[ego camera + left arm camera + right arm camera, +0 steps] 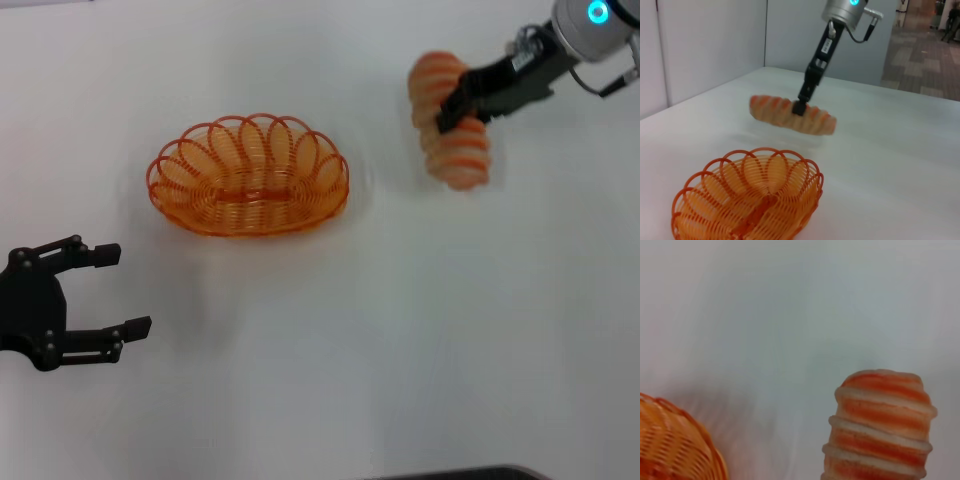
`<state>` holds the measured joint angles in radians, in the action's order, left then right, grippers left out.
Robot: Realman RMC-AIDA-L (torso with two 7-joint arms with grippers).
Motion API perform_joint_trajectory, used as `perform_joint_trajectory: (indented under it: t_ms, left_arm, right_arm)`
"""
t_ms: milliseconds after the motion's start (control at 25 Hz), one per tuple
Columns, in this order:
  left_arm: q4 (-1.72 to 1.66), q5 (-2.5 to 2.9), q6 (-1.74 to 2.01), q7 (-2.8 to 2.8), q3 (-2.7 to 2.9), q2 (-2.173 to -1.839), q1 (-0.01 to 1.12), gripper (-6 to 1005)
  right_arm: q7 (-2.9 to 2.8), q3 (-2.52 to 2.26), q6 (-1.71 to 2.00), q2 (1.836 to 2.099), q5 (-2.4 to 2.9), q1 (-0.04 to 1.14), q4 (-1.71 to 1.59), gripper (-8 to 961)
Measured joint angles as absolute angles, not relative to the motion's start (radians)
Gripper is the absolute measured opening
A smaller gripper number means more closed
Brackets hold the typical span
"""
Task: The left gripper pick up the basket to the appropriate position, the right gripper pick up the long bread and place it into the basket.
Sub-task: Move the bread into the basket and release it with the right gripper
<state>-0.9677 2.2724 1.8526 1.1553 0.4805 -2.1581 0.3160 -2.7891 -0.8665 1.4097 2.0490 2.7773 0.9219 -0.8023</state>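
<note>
Right gripper point(458, 108), upper right of your frame, is clamped across the long bread point(449, 121), lifted clear of the table point(420, 330). Basket point(249, 175) sits centre-left; left gripper point(118, 291) spread wide, lower left.

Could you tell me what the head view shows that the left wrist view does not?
Only the head view shows the left hand, open and apart from the basket. Only the left wrist view shows room walls behind the long bread. Both show the right hand shut on the bread, and the basket with nothing in it.
</note>
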Motion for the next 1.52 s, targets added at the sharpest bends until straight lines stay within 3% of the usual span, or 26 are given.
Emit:
perform_joint_trajectory:
  t_ms: [360, 760, 1520]
  left_arm:
    - [-0.967, 2.270, 1.853, 1.158, 0.475, -2.157, 0.318, 900]
    - [-0.967, 2.268, 1.852, 1.158, 0.474, -2.157, 0.324, 900]
    - [-0.942, 2.243, 1.845, 1.161, 0.423, -2.157, 0.325, 900]
  right_arm:
    - [-2.526, -0.893, 1.348, 2.088, 2.715, 1.024, -0.844, 435]
    - [-2.137, -1.073, 1.395, 2.091, 2.425, 1.053, -0.896, 346]
    - [-2.080, -1.377, 1.384, 2.102, 2.467, 1.051, -0.897, 212]
